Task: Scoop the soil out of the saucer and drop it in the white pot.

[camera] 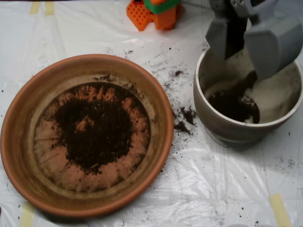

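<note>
Grey plastic clamshell scoop [246, 45], nearest the overhead camera, hangs at the upper right above a round, deep, off-white ceramic pot [202, 106]. Its two shell halves stand parted, with a dark gap between them, and nothing is gripped between them. A thin trail of dark soil runs from the lower edge of the right-hand shell down into the pot.

Inside the pot lies a mound of dark brown-black crumbly soil [233, 105], pressed toward the near-left wall; the rest of the dusty pale interior shows bare.

To the left, well apart from the pot, sits a large, shallow, round terracotta saucer [19, 142] with a thick orange-brown rim. A wide, thin patch of the same dark soil [94, 130] covers the middle of its ridged base, with bare ridges showing around it and one small bare spot within.

Both containers rest on a wrinkled sheet of clear plastic [213, 189] over a white surface, fixed with strips of yellowish tape [280, 210]. Spilled crumbs of soil [184, 118] scatter between the saucer and the pot. An orange and green plastic part [154, 12] sits at the top edge.
</note>
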`<state>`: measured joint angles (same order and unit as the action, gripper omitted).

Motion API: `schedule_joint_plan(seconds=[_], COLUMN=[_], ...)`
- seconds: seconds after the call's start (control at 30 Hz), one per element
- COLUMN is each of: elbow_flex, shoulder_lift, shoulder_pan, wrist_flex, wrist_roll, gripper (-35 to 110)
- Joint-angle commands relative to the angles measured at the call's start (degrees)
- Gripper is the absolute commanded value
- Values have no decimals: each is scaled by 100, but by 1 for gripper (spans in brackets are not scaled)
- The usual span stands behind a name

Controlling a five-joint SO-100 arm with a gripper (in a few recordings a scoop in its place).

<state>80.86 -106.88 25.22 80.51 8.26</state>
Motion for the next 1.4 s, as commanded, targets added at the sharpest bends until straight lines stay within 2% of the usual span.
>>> schedule_joint_plan(seconds=[0.0, 0.27, 0.93, 1.17, 1.37], elbow_flex=[70, 352, -88, -1230, -1143], shoulder_lift=[-211, -448, -290, 0, -158], shoulder_pan=[79, 18, -9, -782, -1688], wrist_flex=[-105, -299, -114, 378, 325], wrist_roll=[53, 141, -105, -369, -519], gripper=[30, 40, 40, 41, 40])
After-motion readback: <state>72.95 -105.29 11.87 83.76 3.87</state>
